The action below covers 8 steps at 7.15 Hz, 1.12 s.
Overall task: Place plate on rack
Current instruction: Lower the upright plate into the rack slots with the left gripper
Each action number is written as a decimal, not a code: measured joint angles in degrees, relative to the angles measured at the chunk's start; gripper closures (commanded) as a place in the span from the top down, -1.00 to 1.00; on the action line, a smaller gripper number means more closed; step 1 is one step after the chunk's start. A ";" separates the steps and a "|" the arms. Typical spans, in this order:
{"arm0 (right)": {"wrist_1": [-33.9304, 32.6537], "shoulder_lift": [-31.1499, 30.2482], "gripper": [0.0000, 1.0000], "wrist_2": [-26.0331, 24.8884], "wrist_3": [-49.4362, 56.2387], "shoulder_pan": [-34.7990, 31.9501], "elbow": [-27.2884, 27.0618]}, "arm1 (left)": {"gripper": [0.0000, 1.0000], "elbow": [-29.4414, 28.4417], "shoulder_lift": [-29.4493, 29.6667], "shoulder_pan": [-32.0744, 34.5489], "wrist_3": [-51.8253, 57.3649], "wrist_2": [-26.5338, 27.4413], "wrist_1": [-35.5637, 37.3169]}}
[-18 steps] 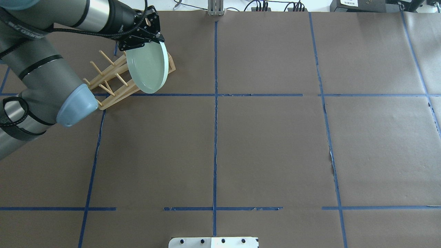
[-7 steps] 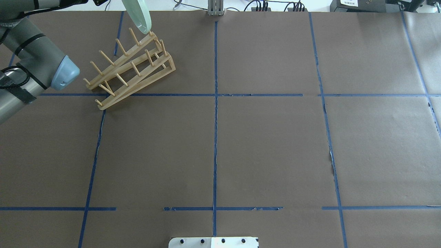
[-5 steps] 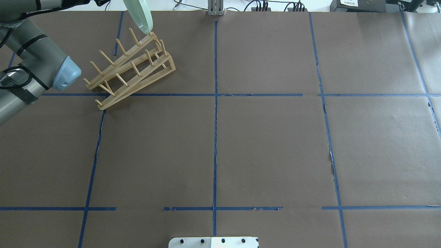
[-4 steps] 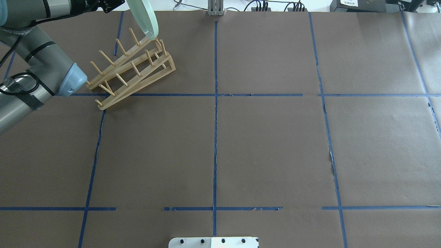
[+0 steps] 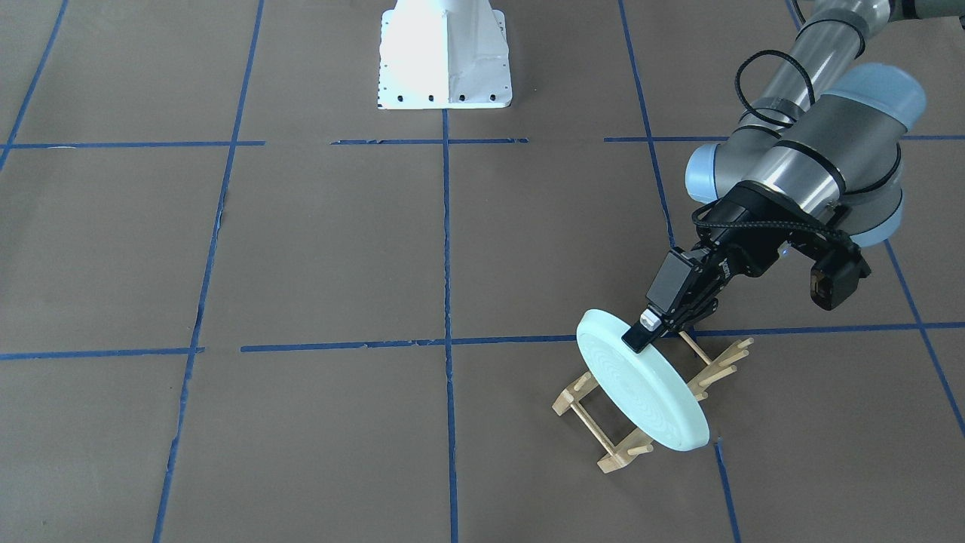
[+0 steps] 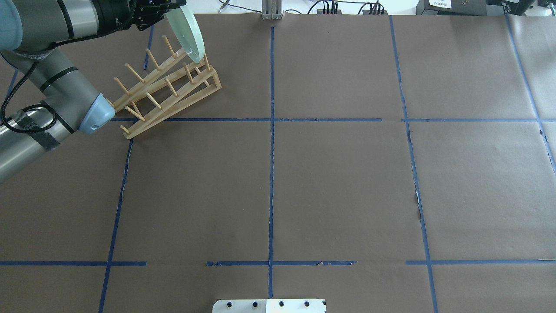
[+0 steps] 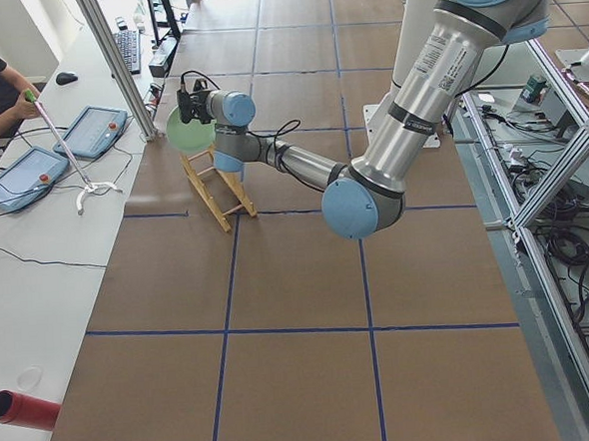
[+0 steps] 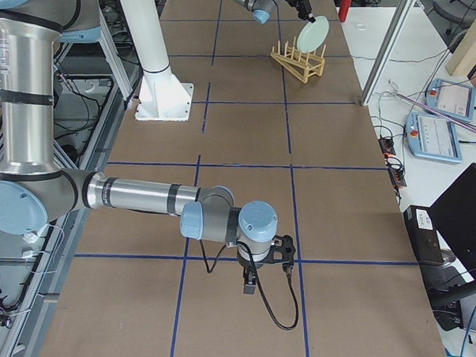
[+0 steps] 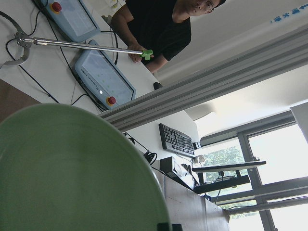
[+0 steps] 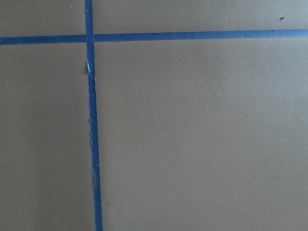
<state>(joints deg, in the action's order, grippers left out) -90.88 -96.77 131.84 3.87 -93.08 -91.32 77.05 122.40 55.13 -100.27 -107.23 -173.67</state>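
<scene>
Plate stands on edge, tilted, with its ringed underside turned towards the front-facing camera. We see the left pincer clamped on its rim at the upper, robot-side edge. One dark finger lies across the near face and the other is hidden behind the plate. So the plate hangs below and ahead of the pincer, slanting down from that grip towards the operators' side.

The rack sits on the brown-papered bench directly under the plate. From the overhead view the plate's lowest edge comes down beside the pegs at the rack's far end. We cannot tell whether it touches a peg or a rail or hangs just clear. In the left wrist view the plate's green face fills the lower left corner, close to the lens.

The right pincer hangs low over the bench, well apart from the rack. We cannot tell how far its jaws stand open. Its wrist view shows only paper and blue tape.
</scene>
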 measured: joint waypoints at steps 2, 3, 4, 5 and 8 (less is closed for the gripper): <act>0.00 0.00 1.00 0.00 0.00 0.00 0.00 | -1.00 -0.20 -0.82 -0.86 0.09 0.08 -0.51; 0.00 0.01 1.00 0.00 0.00 0.00 0.00 | -1.00 -0.70 -0.85 -1.13 0.15 0.14 -0.55; 0.00 0.03 1.00 0.00 0.00 0.00 0.00 | -1.00 -1.61 -0.69 -1.31 0.21 0.17 -0.57; 0.00 0.02 1.00 0.00 0.00 0.00 0.00 | -1.00 -2.64 -0.43 -1.46 0.26 0.17 -0.57; 0.00 0.00 1.00 0.00 0.00 0.00 0.00 | 0.33 -5.01 0.35 -1.63 0.41 0.80 -0.62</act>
<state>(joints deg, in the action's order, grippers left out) -90.88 -96.77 131.84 3.87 -93.08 -91.32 72.04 122.75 53.50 -99.86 -106.43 -174.28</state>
